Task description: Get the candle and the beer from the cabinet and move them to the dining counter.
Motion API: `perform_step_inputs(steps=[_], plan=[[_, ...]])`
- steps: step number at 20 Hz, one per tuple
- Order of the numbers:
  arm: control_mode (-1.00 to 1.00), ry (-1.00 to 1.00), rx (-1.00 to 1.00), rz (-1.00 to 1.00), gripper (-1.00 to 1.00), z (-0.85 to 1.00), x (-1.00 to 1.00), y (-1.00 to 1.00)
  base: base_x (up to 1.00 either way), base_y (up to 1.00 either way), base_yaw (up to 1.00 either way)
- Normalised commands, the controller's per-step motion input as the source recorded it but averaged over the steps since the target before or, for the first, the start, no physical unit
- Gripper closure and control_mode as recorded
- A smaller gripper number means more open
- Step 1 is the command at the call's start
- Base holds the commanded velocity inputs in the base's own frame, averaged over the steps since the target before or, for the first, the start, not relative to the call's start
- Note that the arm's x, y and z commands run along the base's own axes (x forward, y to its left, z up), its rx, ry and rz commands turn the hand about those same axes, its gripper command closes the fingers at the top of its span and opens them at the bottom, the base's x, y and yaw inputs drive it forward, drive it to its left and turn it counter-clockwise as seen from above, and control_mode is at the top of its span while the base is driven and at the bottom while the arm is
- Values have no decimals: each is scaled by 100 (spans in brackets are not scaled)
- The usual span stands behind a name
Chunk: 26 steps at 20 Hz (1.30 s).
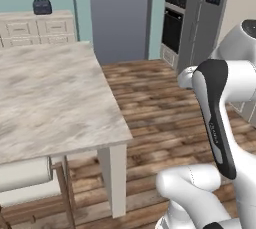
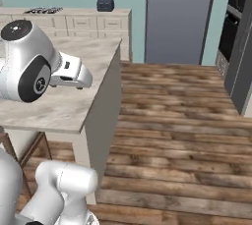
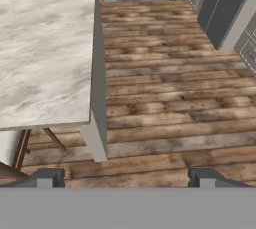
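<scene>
Beside the dining counter (image 3: 40, 48), above the wooden floor (image 3: 165, 88), the gripper (image 3: 125, 177) is held wide open and empty, presumably because nothing has been fetched yet, and candle and beer cannot be placed.

Dining counter (image 1: 55, 98): beige-grey marbled stone top, level, its near corner borne on a pale square leg above the wooden floor; a cream-cushioned wooden stool tucked under its near edge.
</scene>
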Motion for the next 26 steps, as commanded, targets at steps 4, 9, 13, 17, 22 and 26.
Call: perform_step_inputs(steps=[4,9,13,17,22,26], plan=[[100,0,0,0,-100,0,0,0,23,-100,0],[100,0,0,0,-100,0,0,0,58,-100,4],[100,0,0,0,-100,0,0,0,84,-91,8],[100,0,0,0,-100,0,0,0,100,-41,9],[100,0,0,0,-100,0,0,0,100,-4,9],[100,0,0,0,-100,0,0,0,100,-8,8]])
